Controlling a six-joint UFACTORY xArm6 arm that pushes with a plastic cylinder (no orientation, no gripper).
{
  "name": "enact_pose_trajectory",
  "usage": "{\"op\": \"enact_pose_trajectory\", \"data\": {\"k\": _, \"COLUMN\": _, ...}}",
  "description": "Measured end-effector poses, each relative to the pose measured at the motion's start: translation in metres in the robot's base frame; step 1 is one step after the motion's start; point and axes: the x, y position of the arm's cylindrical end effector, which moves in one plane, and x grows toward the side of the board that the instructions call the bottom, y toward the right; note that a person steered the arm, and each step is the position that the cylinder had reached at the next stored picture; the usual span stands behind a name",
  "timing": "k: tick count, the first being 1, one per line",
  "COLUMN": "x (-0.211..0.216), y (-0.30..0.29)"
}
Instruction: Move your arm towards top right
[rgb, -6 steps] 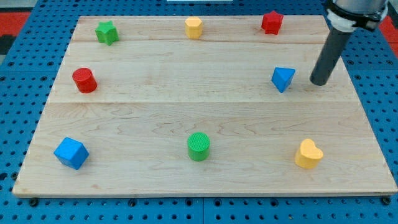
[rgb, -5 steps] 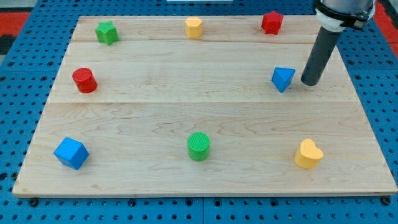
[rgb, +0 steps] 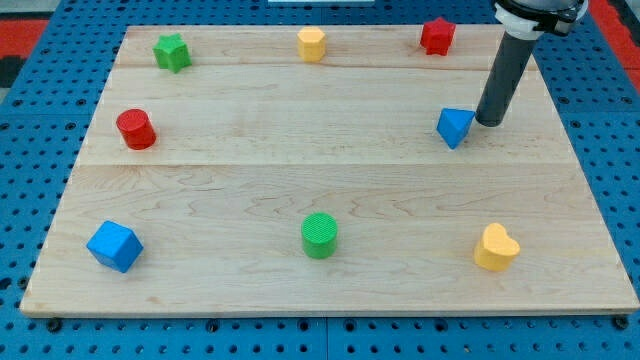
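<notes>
One dark rod is all this arm carries; no pincer shows, so nothing is open, shut or held. My tip (rgb: 489, 122) rests on the tabletop (rgb: 300, 190) just beside the blue triangular block (rgb: 455, 127), on that block's right, close enough that I cannot tell whether they touch.

Up and to the view's left of the tip, the red star block (rgb: 436, 36) sits near the top edge. Bare wood lies between the tip and the top right corner, so I judge a slide that way meets nothing, though the edge is near and leaves little room.

Well apart are the yellow heart block (rgb: 496, 247), green cylinder (rgb: 320, 236), blue cube (rgb: 114, 246), red cylinder (rgb: 135, 129), green star block (rgb: 172, 51) and yellow block (rgb: 312, 43), spaced around the rim, which leaves the middle open.
</notes>
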Motion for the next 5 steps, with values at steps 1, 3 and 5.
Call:
{"op": "enact_pose_trajectory", "data": {"k": 1, "x": -0.003, "y": 0.013}}
{"op": "enact_pose_trajectory", "data": {"k": 3, "x": -0.061, "y": 0.037}}
{"op": "enact_pose_trajectory", "data": {"k": 5, "x": -0.109, "y": 0.036}}
